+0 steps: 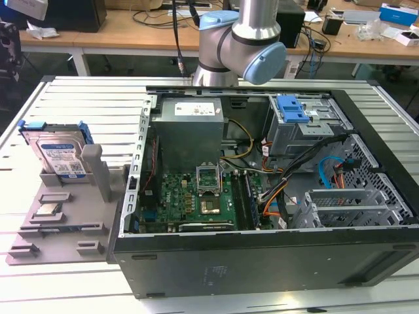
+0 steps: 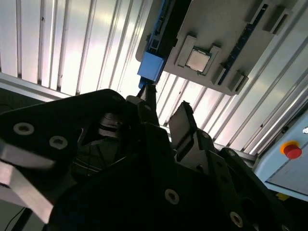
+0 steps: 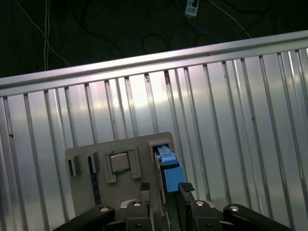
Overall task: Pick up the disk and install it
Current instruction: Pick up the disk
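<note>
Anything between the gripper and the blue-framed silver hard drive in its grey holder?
Nothing visible. In the first wrist view the open gripper sits above the blue-framed silver disk standing in the grey holder.

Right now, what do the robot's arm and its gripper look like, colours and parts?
In the exterior view the arm is a silver-grey tube with rounded grey joints and light blue caps; a black cable runs down beside it. In the second wrist view the gripper is black and angular, dotted with round silver screw heads, and its fingers have paler grey faces.
</note>
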Motion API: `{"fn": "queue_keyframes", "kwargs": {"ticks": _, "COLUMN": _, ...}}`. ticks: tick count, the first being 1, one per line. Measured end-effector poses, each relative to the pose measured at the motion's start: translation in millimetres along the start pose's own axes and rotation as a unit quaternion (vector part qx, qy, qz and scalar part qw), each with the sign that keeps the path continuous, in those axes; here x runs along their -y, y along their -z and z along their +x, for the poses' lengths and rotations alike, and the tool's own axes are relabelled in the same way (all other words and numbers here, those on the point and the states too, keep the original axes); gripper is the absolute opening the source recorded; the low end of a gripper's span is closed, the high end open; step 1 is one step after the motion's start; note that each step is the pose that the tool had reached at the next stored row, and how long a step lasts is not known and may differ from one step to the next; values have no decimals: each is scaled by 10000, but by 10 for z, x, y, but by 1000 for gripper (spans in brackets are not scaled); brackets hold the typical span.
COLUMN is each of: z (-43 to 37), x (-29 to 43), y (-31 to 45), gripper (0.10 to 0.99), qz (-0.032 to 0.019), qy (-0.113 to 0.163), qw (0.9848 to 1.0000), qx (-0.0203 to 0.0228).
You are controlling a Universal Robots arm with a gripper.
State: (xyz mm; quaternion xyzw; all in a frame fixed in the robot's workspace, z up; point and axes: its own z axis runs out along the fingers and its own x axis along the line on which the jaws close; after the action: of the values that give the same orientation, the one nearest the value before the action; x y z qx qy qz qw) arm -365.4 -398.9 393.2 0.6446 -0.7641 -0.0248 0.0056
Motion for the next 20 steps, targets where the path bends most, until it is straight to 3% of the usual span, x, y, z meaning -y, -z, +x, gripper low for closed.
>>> {"fn": "queue_keyframes", "kwargs": {"ticks": 4, "z": 0, "x": 0, "y": 0, "gripper": 541, "qz": 0, "qy": 1, "qw": 10000, "qx": 0}}
{"fn": "queue_keyframes", "kwargs": {"ticks": 8, "z": -32, "x": 3, "y": -1, "gripper": 541, "qz": 0, "qy": 2, "qw": 10000, "qx": 0}}
{"fn": "queue_keyframes", "kwargs": {"ticks": 13, "z": -138, "x": 30, "y": -2, "gripper": 541, "qz": 0, "qy": 20, "qw": 10000, "qx": -1}}
{"fn": "queue_keyframes", "kwargs": {"ticks": 20, "z": -148, "x": 32, "y": -2, "gripper": 541, "qz": -1, "qy": 28, "qw": 10000, "qx": -1}}
